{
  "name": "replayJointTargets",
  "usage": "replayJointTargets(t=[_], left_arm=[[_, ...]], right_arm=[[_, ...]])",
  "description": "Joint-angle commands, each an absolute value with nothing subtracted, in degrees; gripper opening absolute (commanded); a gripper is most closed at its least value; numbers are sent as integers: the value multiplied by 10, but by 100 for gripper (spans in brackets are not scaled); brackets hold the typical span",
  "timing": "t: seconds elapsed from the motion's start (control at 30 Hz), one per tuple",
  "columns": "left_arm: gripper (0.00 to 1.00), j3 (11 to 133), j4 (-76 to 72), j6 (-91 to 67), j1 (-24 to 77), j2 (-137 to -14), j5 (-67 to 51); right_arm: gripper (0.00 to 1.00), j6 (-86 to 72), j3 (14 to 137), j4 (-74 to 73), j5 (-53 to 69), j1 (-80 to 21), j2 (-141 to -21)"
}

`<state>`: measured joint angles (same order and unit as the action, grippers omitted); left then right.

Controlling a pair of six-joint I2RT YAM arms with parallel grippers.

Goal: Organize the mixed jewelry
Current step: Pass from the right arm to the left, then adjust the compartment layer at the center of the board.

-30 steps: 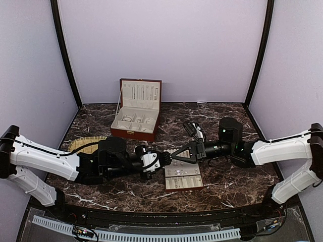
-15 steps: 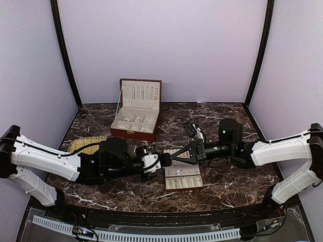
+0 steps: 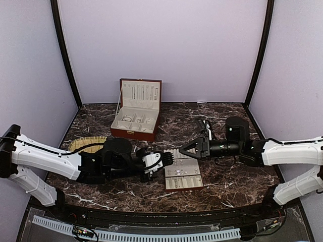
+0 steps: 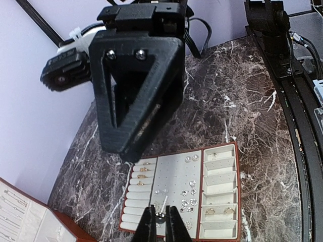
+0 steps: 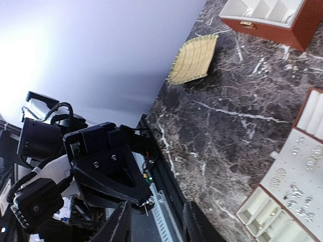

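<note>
Now the left tool (image 4: 161, 225) pinches a tiny silvery stud (image 4: 160, 216) high above the cream slotted brown-rimmed tray (image 4: 236, 186); the right tool (image 5: 157, 223) gapes empty. Lower straight, releasing only once seated

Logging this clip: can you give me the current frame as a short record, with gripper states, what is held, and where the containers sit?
left gripper: shut on a small silvery stud, high above the slotted tray
right gripper: open, nothing between its fingers, tips facing the left gripper across a small gap
slotted tray: flat on the table between the arms, holding studs and a few rings
jewelry box: open, lid upright, at the back of the table
woven mat: left side, partly hidden by the left arm
</note>
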<state>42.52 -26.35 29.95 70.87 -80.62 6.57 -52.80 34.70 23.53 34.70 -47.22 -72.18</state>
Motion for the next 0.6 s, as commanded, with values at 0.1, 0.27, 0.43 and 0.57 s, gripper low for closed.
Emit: replayJointTargets(t=[0.1, 0.27, 0.43, 0.57], left_arm=[[0, 490, -128, 230, 686, -830, 15], [0, 539, -56, 189, 657, -860, -52], [0, 573, -7, 165, 629, -883, -94], [0, 576, -3, 166, 623, -889, -95]], right_arm=[[41, -447, 365, -56, 105, -459, -696], [49, -459, 333, -61, 74, -459, -711], [54, -459, 321, -45, 70, -460, -744], [60, -459, 312, -42, 64, -461, -756]])
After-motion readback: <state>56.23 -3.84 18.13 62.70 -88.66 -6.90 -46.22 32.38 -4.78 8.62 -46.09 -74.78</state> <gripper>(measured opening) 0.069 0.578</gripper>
